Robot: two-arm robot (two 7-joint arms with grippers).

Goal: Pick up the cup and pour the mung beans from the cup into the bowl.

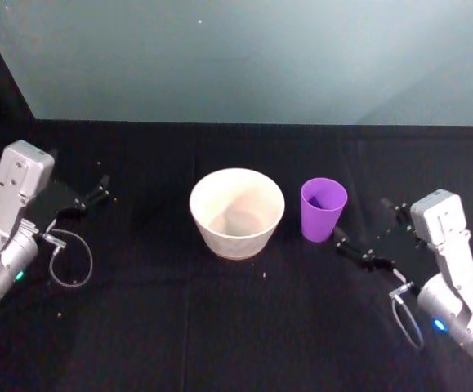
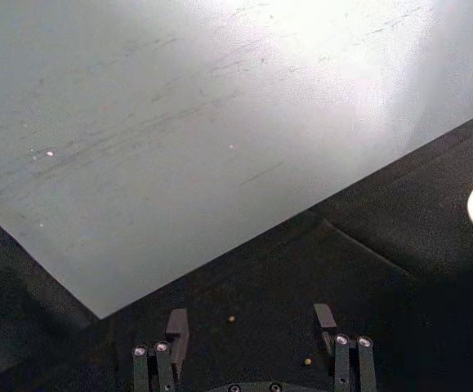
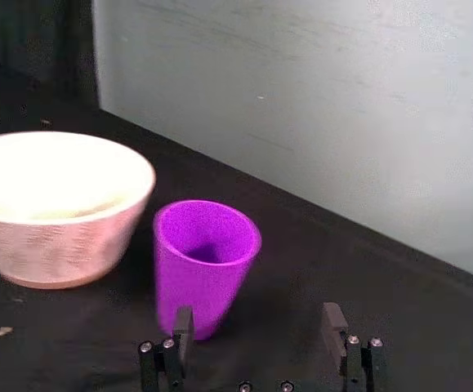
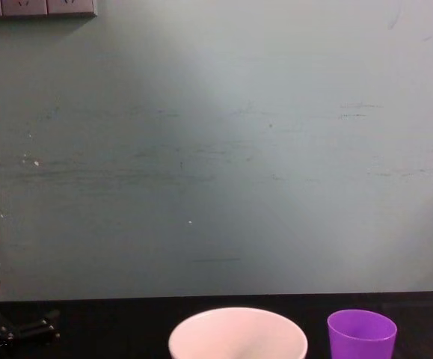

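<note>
Right of centre on the black table [image 1: 179,327], the cup [image 1: 323,209] stands upright, just right of the bowl [image 1: 237,212], its contents too dark to tell. My right gripper [image 1: 360,224], the closer one, is moving just right of the cup and nearer, jaws spread and empty. My left gripper [image 1: 97,193], also spread, idles far left.

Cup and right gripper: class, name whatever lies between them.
Nothing: only bare table separates the cup from the right gripper, seen in the head view.
</note>
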